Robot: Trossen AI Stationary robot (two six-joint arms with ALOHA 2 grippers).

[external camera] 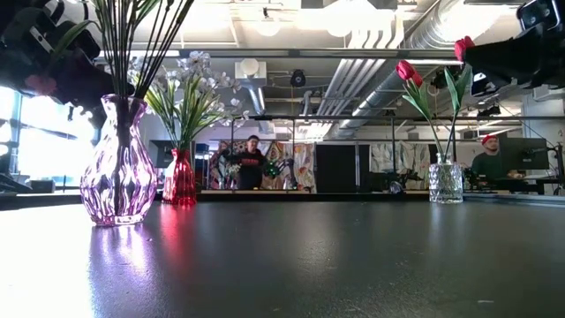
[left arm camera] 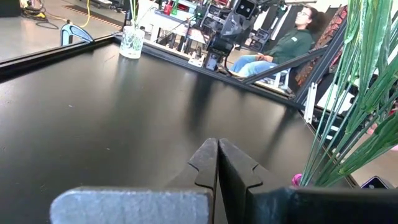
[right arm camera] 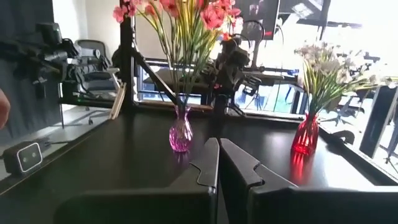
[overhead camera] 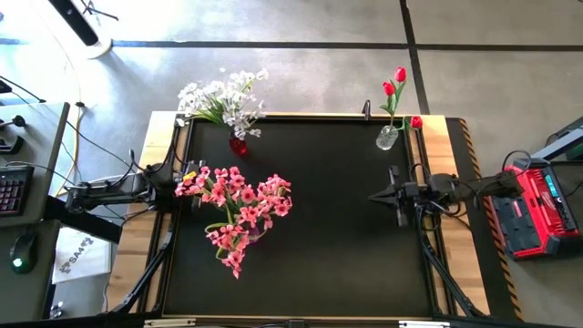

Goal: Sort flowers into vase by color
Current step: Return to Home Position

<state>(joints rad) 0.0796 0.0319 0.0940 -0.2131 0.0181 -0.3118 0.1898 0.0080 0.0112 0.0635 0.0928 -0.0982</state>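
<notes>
Pink flowers point(overhead camera: 239, 211) stand in a purple glass vase point(external camera: 117, 168) on the left of the black table. White flowers point(overhead camera: 223, 98) stand in a red vase point(overhead camera: 239, 144) at the far left. Red tulips point(overhead camera: 394, 84) stand in a clear glass vase point(overhead camera: 387, 138) at the far right. My left gripper point(overhead camera: 185, 175) is shut at the left edge, beside the pink blossoms, with the green stems point(left arm camera: 354, 93) off to one side of it. My right gripper point(overhead camera: 373, 196) is shut at the right side, pointing across the table toward the purple vase point(right arm camera: 180, 134).
The middle and near part of the black tabletop point(overhead camera: 328, 246) is bare. A red case point(overhead camera: 530, 214) sits off the table's right edge and a keyboard point(overhead camera: 9, 189) off the left. A seated person point(left arm camera: 283, 46) shows beyond the table.
</notes>
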